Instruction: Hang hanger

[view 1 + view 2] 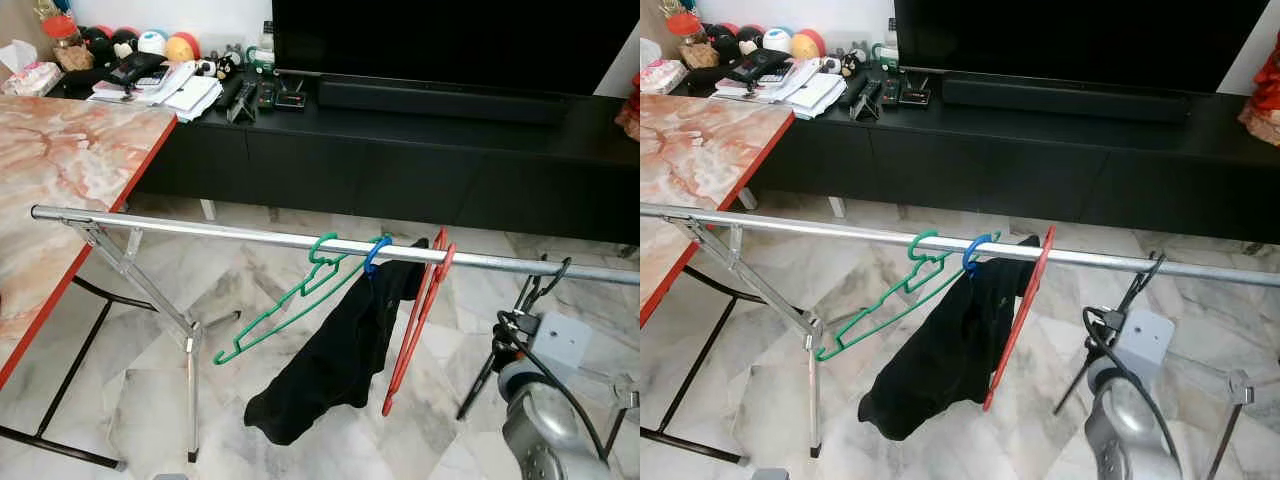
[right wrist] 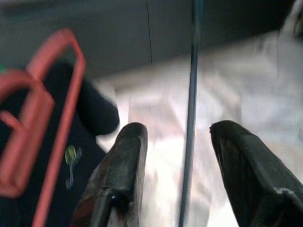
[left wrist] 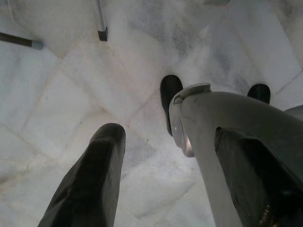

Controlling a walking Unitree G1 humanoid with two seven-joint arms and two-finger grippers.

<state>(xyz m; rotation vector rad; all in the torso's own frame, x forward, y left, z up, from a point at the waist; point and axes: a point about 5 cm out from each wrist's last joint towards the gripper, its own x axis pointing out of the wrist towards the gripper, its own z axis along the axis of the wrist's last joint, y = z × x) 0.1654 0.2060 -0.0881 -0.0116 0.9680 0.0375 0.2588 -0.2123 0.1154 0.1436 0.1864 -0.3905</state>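
Note:
A silver rail crosses in front of me. Four hangers are hooked on it: a green hanger tilted down to the left, a blue hanger carrying a black garment, a red hanger seen edge-on, and a black hanger at my right gripper. My right gripper is up at the rail, just right of the red hanger. In the right wrist view the right gripper is open, the black hanger runs between its fingers, and the red hanger is off to one side. My left gripper hangs open over the floor.
A marble-topped table with a red edge stands at the left, close to the rail's end. The rack's folding legs splay under the rail. A black TV cabinet runs along the back, cluttered at its left end. The floor is marble tile.

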